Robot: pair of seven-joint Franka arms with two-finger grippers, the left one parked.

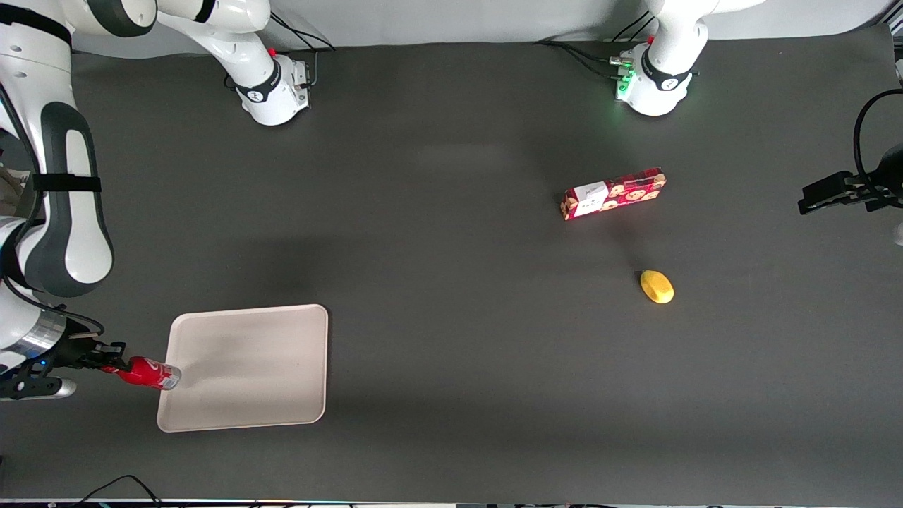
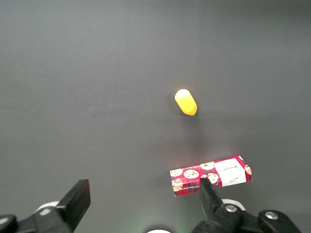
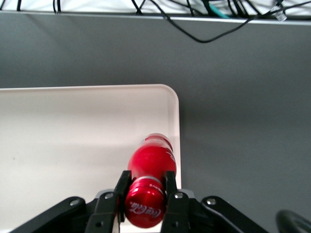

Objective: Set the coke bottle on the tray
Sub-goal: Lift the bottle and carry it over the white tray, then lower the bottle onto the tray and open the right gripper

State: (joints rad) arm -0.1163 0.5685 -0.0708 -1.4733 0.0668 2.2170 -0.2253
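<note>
On the dark grey table [image 1: 451, 339] the tray [image 1: 247, 367] lies flat at the working arm's end, near the front camera. At its edge, the gripper [image 1: 111, 367] is clenched on the cap end of the bottle [image 1: 149, 373], which it holds tilted, base pointing over the rim; the wrist view shows the fingers [image 3: 170, 182] pressing both sides of the neck. Toward the parked arm's end a cookie box [image 1: 614, 193] lies flat, and a yellow fruit [image 1: 657, 286] sits nearer to the camera, apart from it. Black cables [image 3: 194, 14] run along the table edge.
</note>
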